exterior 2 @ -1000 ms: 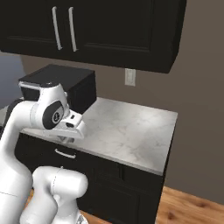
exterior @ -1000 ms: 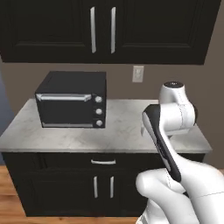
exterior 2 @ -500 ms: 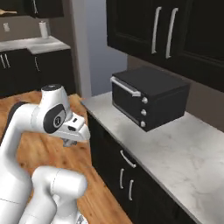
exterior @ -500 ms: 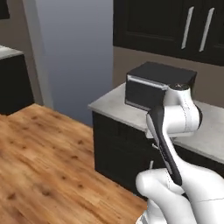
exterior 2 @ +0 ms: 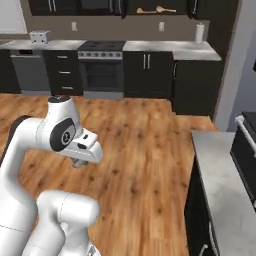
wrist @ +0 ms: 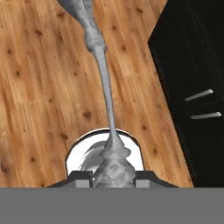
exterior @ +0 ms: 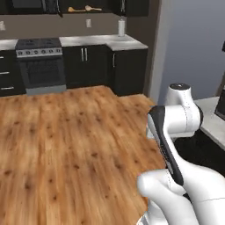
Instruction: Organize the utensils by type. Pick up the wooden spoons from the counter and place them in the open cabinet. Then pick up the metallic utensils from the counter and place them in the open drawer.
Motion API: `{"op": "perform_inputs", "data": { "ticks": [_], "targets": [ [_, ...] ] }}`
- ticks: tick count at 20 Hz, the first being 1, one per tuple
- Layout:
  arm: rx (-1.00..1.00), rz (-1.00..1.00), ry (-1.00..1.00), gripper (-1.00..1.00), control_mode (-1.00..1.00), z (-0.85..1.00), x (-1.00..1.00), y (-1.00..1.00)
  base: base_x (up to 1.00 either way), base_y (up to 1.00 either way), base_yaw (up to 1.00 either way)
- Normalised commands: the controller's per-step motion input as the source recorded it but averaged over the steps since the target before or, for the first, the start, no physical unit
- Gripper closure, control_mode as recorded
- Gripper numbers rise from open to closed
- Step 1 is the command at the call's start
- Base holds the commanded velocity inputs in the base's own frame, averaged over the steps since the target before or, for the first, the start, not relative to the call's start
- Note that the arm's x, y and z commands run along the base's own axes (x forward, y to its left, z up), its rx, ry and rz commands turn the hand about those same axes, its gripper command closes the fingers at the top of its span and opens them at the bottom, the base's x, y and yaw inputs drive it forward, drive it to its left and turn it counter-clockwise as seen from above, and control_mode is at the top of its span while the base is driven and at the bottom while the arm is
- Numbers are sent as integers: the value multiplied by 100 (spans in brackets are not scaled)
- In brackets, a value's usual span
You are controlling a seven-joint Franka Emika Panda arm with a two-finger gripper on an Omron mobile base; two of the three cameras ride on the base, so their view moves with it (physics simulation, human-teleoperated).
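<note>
The gripper (wrist: 114, 177) squeezes one grey utensil (wrist: 103, 78) over the wood floor (wrist: 43, 87). Two wooden spoons (exterior 2: 150, 9) lie in the far cabinet (exterior 2: 150, 5).

Silver-grey utensil (wrist: 101, 65) — dull metallic sheen. Floor (exterior: 66, 140) orange-brown wood, dark knots. Base cabinets (exterior 2: 150, 75) black, silver handles. Counter (exterior 2: 220, 185) pale grey marble. Wooden spoons (exterior 2: 152, 9) tan-orange in black upper cabinet (exterior 2: 155, 5). Stove (exterior: 39, 66) silver-grey — black top.
</note>
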Motion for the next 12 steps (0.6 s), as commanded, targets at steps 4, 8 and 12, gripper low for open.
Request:
{"op": "perform_inputs", "data": {
  "ticks": [4, 8, 12],
  "targets": [
    [0, 0, 0, 100, 100, 0, 0, 0, 58, -3, 94],
    [0, 0, 0, 100, 100, 0, 0, 0, 87, -9, 70],
    [0, 0, 0, 100, 100, 0, 0, 0, 100, -25, 39]
  ]
}}
